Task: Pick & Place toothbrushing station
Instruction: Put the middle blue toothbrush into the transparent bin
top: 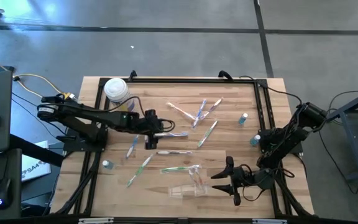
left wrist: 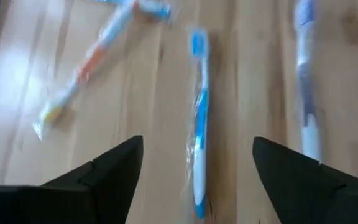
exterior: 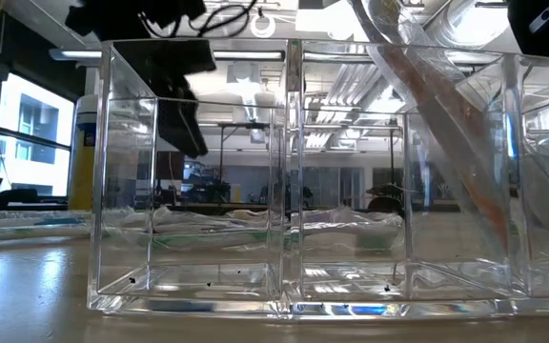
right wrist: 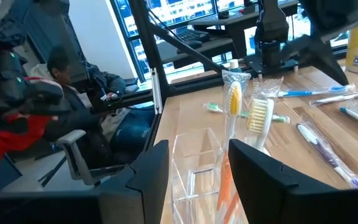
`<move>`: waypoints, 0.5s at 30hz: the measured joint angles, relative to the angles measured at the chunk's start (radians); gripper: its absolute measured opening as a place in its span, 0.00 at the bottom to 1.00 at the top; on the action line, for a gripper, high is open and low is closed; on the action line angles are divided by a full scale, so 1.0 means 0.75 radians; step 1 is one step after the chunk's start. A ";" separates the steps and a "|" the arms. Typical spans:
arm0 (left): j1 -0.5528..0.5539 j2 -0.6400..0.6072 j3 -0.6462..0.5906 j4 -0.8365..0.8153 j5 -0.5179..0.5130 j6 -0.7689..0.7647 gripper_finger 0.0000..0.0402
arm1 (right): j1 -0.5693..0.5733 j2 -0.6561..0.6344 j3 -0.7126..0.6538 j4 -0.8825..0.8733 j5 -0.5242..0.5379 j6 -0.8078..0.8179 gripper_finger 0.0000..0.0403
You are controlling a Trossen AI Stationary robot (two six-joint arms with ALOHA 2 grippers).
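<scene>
The clear holder (top: 190, 182) stands near the table's front edge, and my right gripper (top: 224, 186) is part open just to the right of it. Two wrapped toothbrushes (right wrist: 234, 99) lean in it, heads up. The low view looks through the holder (exterior: 284, 191), whose base rests on the wood. At mid-table my left gripper (top: 159, 132) is open over a blue wrapped toothbrush (left wrist: 199, 112) lying flat on the table. Its fingers stand on either side of the brush without touching it. Several more toothbrushes (top: 201, 112) lie scattered on the wood. My right gripper does not have the holder's upper walls (right wrist: 178, 163) gripped between its two fingers. The fingers come level from the table's right side. The holder stays upright with its base on the table.
A white-lidded jar (top: 116, 89) stands at the far left. Small bottles (top: 243, 118) (top: 107, 164) sit on the wood. A black rail (top: 261, 106) frames the table. A seated person (right wrist: 55, 81) shows beyond the table's edge in the right wrist view.
</scene>
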 joint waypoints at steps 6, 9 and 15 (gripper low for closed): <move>0.061 0.156 0.000 0.023 -0.019 0.052 0.73 | 0.000 0.000 0.000 -0.001 -0.001 0.001 0.39; 0.092 0.205 0.000 0.062 -0.013 0.074 0.72 | 0.000 0.000 0.000 -0.002 -0.005 0.005 0.39; 0.120 0.270 0.001 0.102 0.061 0.134 0.70 | 0.000 0.000 0.000 -0.006 -0.012 0.005 0.40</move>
